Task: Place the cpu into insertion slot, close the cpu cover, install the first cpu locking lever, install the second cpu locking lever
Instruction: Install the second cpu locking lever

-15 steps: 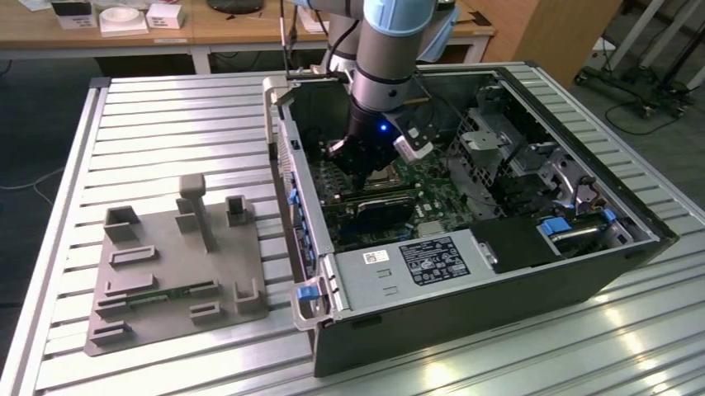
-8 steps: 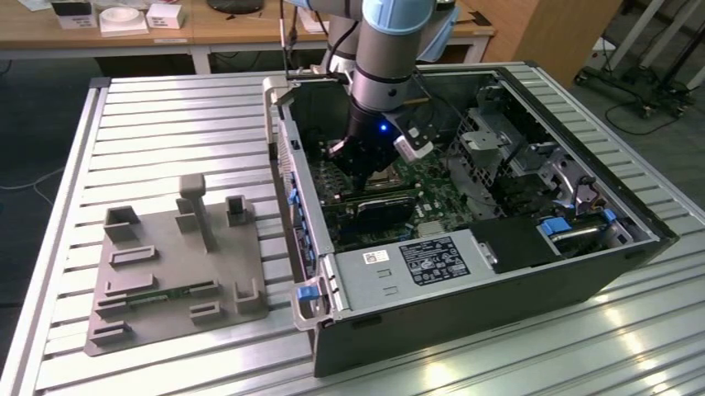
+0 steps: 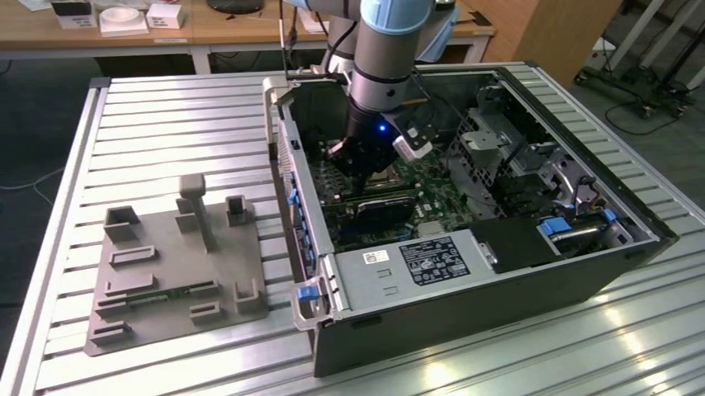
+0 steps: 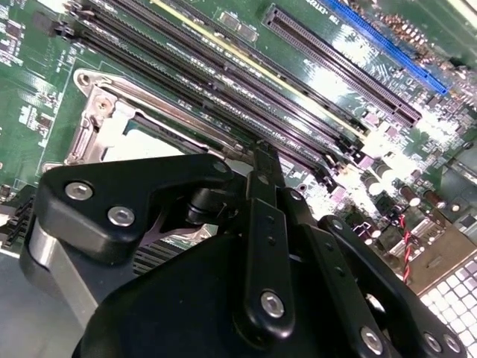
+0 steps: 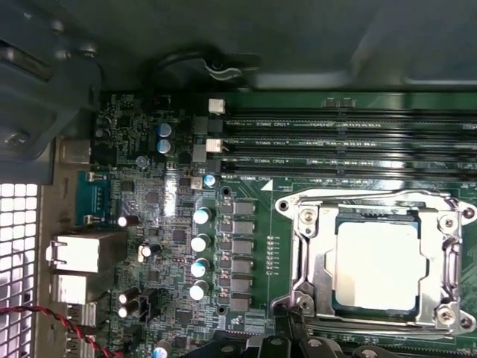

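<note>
The cpu (image 5: 376, 265), a pale silver square, lies flat in the insertion slot (image 5: 339, 306) on the green board. The cpu cover (image 5: 311, 253), a silver metal frame, lies down around it with the chip showing through its window. A thin metal lever (image 5: 365, 195) runs along the socket's side nearest the memory slots. In the exterior view my gripper (image 3: 355, 169) reaches down into the open computer case (image 3: 617, 247), just above the socket (image 3: 382, 181). In the second wrist view the black gripper body (image 4: 253, 253) covers much of the socket, whose frame (image 4: 89, 123) shows beyond it.
Long black memory slots (image 5: 350, 142) run beside the socket, and capacitors (image 5: 200, 240) stand on its other side. A power supply (image 3: 424, 260) and drive cages (image 3: 507, 157) crowd the case. A grey parts fixture (image 3: 177, 264) sits on the slatted table at the exterior view's left.
</note>
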Controlling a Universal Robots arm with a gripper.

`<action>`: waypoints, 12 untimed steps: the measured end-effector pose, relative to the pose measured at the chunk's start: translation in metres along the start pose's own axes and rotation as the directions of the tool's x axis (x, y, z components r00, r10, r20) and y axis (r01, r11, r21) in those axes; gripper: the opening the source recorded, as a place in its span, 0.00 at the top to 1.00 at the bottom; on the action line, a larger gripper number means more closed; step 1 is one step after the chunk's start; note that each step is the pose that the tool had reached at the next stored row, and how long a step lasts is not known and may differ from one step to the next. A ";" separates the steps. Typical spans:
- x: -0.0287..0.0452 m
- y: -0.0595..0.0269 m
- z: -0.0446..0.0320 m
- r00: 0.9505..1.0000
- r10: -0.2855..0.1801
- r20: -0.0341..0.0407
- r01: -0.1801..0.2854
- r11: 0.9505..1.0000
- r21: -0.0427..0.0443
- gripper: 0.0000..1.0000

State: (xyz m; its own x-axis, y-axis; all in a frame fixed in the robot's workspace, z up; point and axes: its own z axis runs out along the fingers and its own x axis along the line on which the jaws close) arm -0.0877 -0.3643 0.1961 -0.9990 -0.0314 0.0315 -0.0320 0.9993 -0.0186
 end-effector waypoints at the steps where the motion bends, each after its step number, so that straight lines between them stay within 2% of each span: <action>1: 0.0006 0.0001 0.0001 1.000 0.000 0.000 0.000 1.000 0.000 0.90; 12: 0.0014 0.0000 -0.0002 1.000 0.000 0.000 0.000 1.000 0.003 0.90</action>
State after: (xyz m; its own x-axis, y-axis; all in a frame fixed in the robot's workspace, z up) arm -0.0891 -0.3643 0.1963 -0.9990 -0.0313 0.0317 -0.0320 0.9993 -0.0214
